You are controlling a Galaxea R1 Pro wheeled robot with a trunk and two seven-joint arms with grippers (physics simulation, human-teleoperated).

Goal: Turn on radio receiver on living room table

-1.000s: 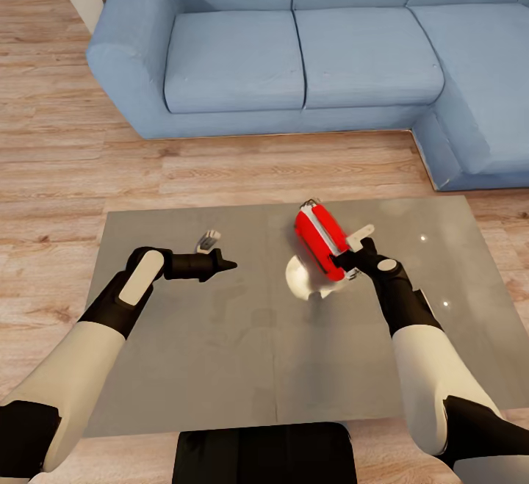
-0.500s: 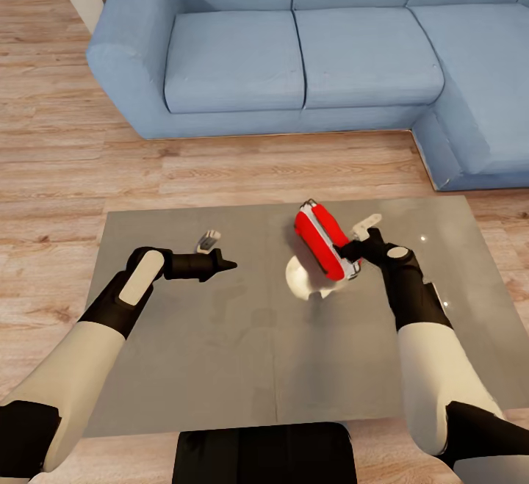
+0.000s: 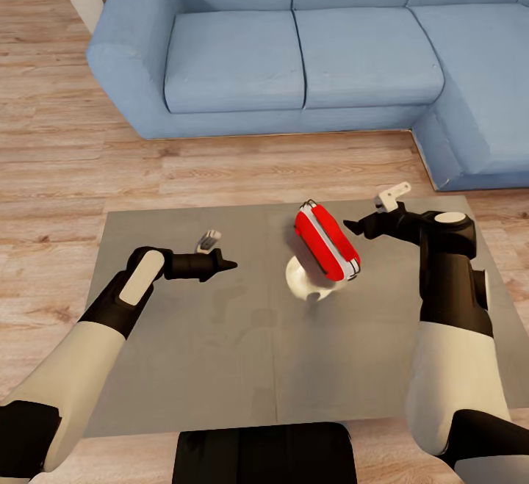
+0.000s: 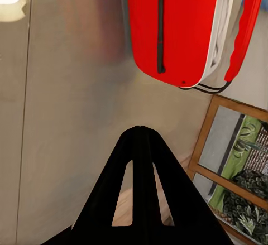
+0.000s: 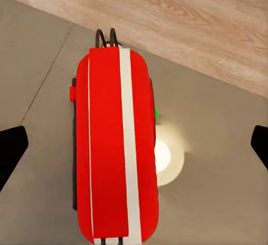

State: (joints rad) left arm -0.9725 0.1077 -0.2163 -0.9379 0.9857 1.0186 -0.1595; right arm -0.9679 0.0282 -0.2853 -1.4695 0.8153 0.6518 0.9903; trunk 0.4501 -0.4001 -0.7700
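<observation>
The red radio receiver (image 3: pixel 327 243) with its white band lies on the glossy grey table (image 3: pixel 184 337), right of the middle, its wire handle pointing toward the sofa. My right gripper (image 3: pixel 351 226) hovers a short way to the right of it, apart from it. In the right wrist view the radio (image 5: pixel 114 144) lies lengthwise between the wide-open fingertips (image 5: pixel 11 150), and a small green light (image 5: pixel 156 113) glows at its side. My left gripper (image 3: pixel 226 265) hangs over the table left of the radio, fingers pressed together (image 4: pixel 139 130), with the radio (image 4: pixel 178 27) ahead of them.
A light-blue L-shaped sofa (image 3: pixel 294 51) stands beyond the table, across a strip of wooden floor (image 3: pixel 220 168). A pale round lamp reflection (image 3: pixel 305 284) shines on the tabletop beside the radio. The robot's dark base (image 3: pixel 264 454) sits at the table's near edge.
My right gripper, which was touching the radio's right side, has drawn back to the right and risen away from it. The radio and the left arm have stayed put.
</observation>
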